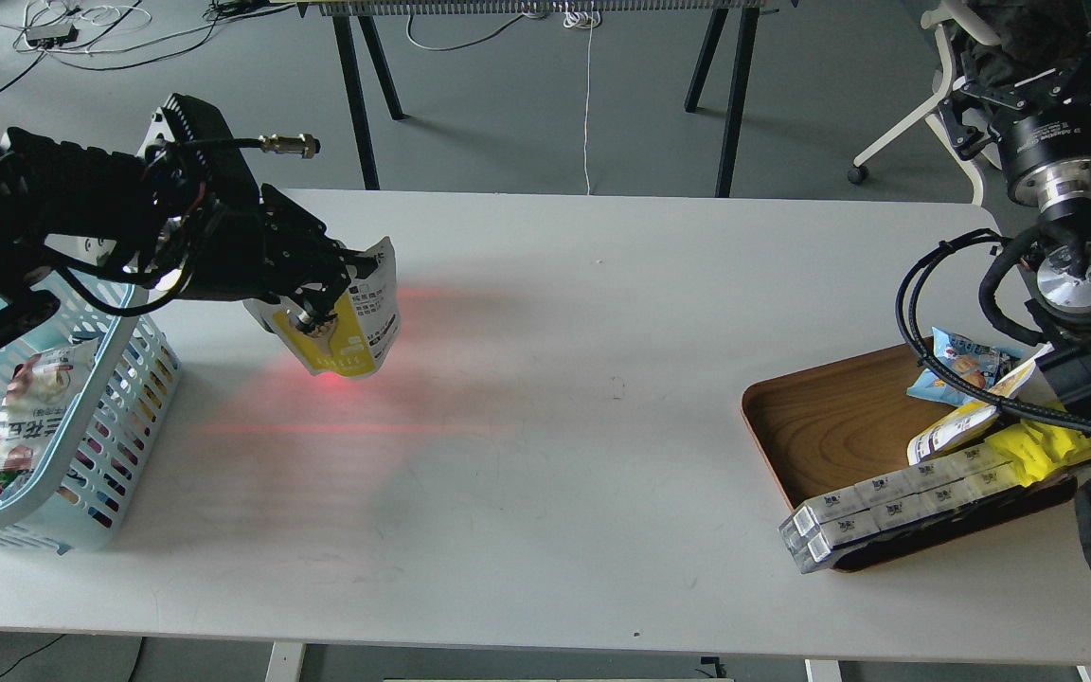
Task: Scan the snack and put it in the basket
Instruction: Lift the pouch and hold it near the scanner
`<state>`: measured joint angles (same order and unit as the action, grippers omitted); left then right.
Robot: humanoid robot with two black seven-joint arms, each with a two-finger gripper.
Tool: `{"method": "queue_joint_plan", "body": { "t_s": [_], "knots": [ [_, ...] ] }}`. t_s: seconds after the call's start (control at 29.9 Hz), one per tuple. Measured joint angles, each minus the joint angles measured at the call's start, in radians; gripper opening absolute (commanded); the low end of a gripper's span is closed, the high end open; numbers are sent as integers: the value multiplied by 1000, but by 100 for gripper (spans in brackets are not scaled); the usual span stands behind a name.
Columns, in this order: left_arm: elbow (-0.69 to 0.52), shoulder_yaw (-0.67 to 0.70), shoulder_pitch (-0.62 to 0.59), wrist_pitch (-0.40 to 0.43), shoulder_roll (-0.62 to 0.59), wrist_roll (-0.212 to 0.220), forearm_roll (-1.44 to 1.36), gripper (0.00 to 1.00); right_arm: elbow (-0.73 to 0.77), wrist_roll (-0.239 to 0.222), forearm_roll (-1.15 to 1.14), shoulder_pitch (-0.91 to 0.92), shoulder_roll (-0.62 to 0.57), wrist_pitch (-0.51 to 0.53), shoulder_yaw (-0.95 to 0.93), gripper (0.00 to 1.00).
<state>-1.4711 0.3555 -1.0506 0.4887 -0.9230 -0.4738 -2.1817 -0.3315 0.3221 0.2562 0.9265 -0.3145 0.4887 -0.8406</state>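
Snack (pixel 361 327) clamped in left hand (pixel 342 275).

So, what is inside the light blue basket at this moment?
Inside the basket lies at least one snack packet, white with red print, leaning against the near wall. The left arm covers the far part, so anything there is hidden. The yellow pouch is outside, in the left tool.

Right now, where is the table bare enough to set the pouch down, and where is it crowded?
Bare: the table between the basket and wooden tray. Crowded: the tray's right half, packets and boxes; the basket already holds a bag. The left gripper holds the snack beside the basket.
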Motion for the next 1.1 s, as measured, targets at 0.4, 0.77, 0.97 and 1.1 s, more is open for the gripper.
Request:
{"method": "queue_joint_plan", "body": {
  "t_s": [0.4,0.77,0.97,1.1],
  "knots": [
    [-6,35,-6,0,-46,-15,0,0,-1,1,0,0,4,0,2,99],
    [-3,33,5,0,-32,-15,0,0,-14,2,0,1,3,0,2,99],
    [-3,31,15,0,-15,-15,0,0,-15,2,0,1,2,0,2,99],
    [-3,31,15,0,-7,-15,0,0,-14,2,0,-1,1,0,2,99]
  ]
}}
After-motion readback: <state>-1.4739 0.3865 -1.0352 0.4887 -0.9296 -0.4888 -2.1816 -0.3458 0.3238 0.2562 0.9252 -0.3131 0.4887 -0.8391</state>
